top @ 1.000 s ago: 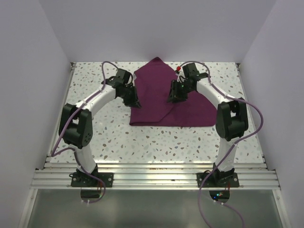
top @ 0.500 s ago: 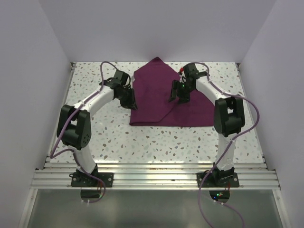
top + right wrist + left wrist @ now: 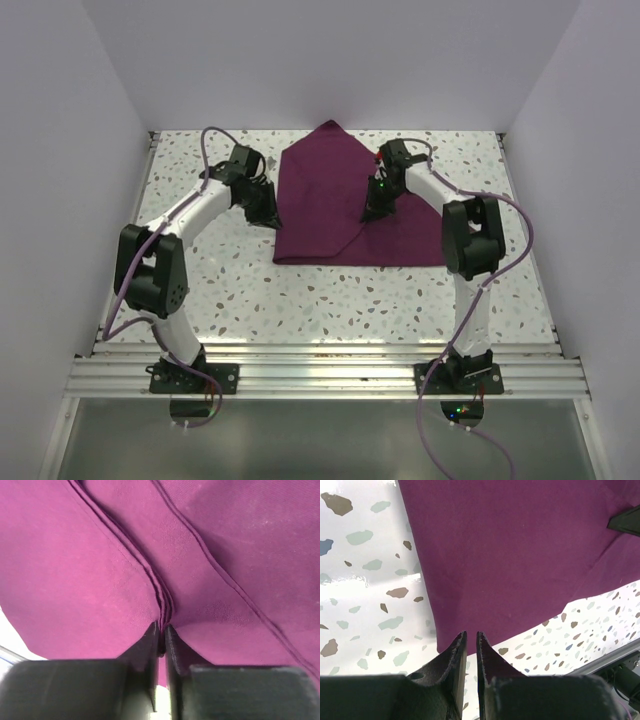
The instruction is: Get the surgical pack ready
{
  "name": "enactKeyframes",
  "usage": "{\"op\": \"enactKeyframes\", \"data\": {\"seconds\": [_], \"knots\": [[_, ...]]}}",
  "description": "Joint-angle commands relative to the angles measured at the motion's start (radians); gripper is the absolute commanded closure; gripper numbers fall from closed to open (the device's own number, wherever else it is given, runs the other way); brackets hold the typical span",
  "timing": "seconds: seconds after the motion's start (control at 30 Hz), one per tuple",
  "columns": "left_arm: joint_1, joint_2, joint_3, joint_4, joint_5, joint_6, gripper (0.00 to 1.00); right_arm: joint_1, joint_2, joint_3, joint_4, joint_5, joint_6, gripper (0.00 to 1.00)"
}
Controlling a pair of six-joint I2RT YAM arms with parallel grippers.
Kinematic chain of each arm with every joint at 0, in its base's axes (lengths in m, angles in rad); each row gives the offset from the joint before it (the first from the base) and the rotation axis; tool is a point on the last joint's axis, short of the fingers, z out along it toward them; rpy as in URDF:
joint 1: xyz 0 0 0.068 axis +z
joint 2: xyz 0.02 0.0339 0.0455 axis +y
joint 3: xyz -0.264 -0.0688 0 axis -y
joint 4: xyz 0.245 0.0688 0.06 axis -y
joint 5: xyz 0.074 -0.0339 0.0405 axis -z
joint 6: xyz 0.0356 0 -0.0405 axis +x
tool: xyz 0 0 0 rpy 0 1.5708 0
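The surgical pack point(image 3: 320, 200) is a deep purple cloth folded into a flat shape with a point toward the back wall, lying at the back middle of the speckled table. My left gripper point(image 3: 265, 210) hovers at the cloth's left edge. In the left wrist view its jaws point(image 3: 469, 634) stand a narrow slit apart with nothing between them, above the corner of the pack point(image 3: 520, 545). My right gripper point(image 3: 374, 210) is down on the cloth's middle fold. The right wrist view shows it point(image 3: 162, 628) shut on the stacked edges of the pack point(image 3: 240, 540).
White walls close in the table point(image 3: 330, 300) at the back and on both sides. An aluminium rail point(image 3: 320, 375) runs along the near edge by the arm bases. Purple cables loop off both arms.
My left gripper has slipped left off the cloth and parted slightly. The right gripper closed on the fold and shifted a little toward the front.
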Motion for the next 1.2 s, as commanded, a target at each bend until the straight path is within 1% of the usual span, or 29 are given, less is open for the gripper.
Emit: {"op": "enactKeyframes", "data": {"seconds": [0.0, 0.03, 0.17, 0.4, 0.57, 0.73, 0.87, 0.93, 1.0, 1.17], "knots": [[0.018, -0.045, 0.004, -0.011, 0.013, 0.028, 0.83, -0.001, -0.012, 0.050, 0.009, 0.015, 0.014, 0.97], [0.020, -0.048, 0.003, -0.010, 0.012, 0.026, 0.83, 0.001, -0.019, 0.053, 0.005, 0.017, 0.014, 1.00], [0.023, -0.045, -0.010, -0.002, 0.015, 0.026, 0.83, -0.004, -0.049, 0.070, -0.011, 0.056, 0.000, 1.00], [0.023, -0.020, -0.105, 0.075, 0.110, 0.002, 0.82, -0.013, -0.026, 0.076, -0.034, 0.044, -0.015, 1.00], [0.023, 0.007, -0.148, 0.137, 0.164, -0.034, 0.84, -0.014, -0.037, 0.099, -0.050, 0.063, -0.027, 1.00], [0.023, 0.015, -0.177, 0.141, 0.153, -0.038, 0.85, -0.019, -0.036, 0.128, -0.089, 0.090, -0.049, 1.00], [0.023, 0.038, -0.226, 0.141, 0.134, -0.046, 0.85, -0.019, -0.033, 0.101, -0.077, 0.089, -0.050, 1.00], [0.023, 0.058, -0.258, 0.141, 0.136, -0.047, 0.88, -0.017, -0.023, 0.084, -0.071, 0.089, -0.050, 1.00], [0.023, 0.059, -0.293, 0.150, 0.127, -0.047, 0.89, -0.017, -0.016, 0.071, -0.067, 0.092, -0.052, 1.00], [0.023, 0.050, -0.294, 0.118, 0.079, -0.031, 0.90, -0.021, -0.017, 0.045, -0.074, 0.106, -0.055, 1.00]]}}
